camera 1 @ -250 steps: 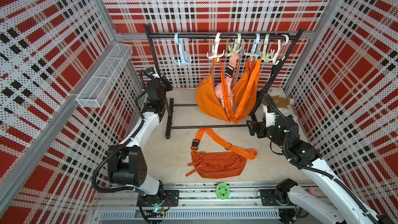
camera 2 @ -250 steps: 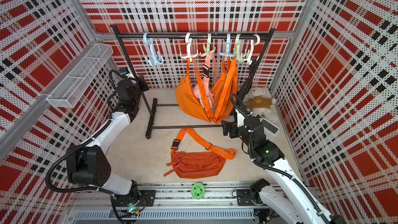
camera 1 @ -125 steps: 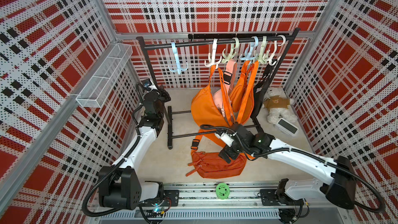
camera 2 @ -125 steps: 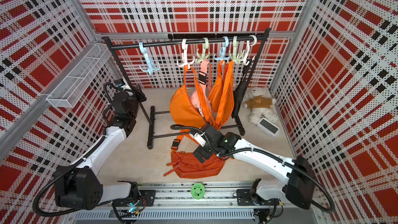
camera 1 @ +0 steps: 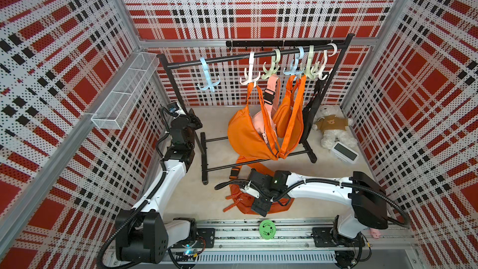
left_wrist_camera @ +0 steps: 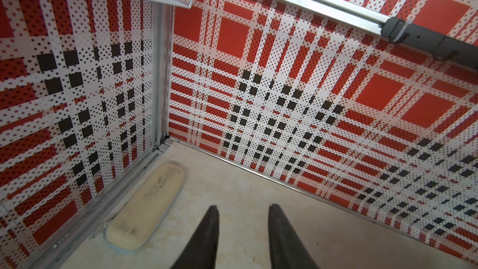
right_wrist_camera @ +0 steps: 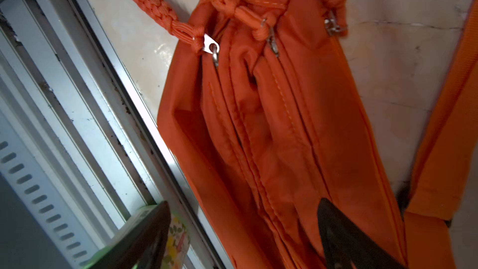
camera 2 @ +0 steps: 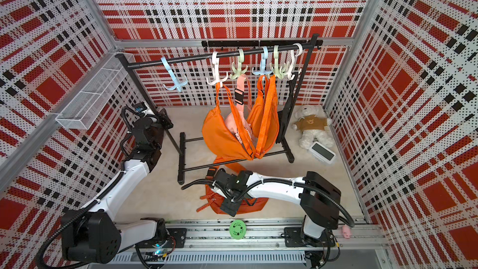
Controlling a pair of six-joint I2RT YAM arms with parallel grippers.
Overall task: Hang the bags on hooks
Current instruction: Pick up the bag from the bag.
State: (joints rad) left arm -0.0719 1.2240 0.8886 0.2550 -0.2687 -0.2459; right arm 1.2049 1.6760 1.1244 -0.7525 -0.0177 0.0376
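The orange bag [right_wrist_camera: 271, 138] lies flat on the counter [camera 1: 188, 197], directly beneath the right gripper [right_wrist_camera: 244, 201], not on any hook. That gripper hangs low over the bag's middle with its jaws spread wide and nothing grasped between them. From the wrist view, 1 finger sits over the metal front rail [right_wrist_camera: 85, 115] and the other over the bag's fabric. The bag's 3 braided zipper pulls [right_wrist_camera: 150, 3] fan out on the counter ahead of the gripper. Its strap [camera 1: 248, 163], with a black buckle [camera 1: 234, 173], runs away from the gripper toward the foot of the black rack [camera 1: 256, 55]. A green disc [camera 1: 267, 228] sits on the front rail just in front of the right gripper, near its fingers. Beyond the gripper, above the counter, the rack's bar carries 6 plastic hooks. The light blue hook [camera 1: 208, 80] at the far left end hangs bare, well apart from the rest. The white hook [camera 1: 249, 73] next to it holds a hanging orange bag [camera 1: 245, 135], with a pink bag [camera 1: 261, 122] and another orange one crowded beside it. A teddy bear [camera 1: 332, 128] and a white clock [camera 1: 345, 152] lie past the rack's right end. The left gripper [left_wrist_camera: 243, 206] is released and empty, its fingers slightly parted. It points into the left back corner beside the rack post, with a wire basket [camera 1: 124, 89] on the wall above it and a cream pad [left_wrist_camera: 147, 208] on the counter just ahead.
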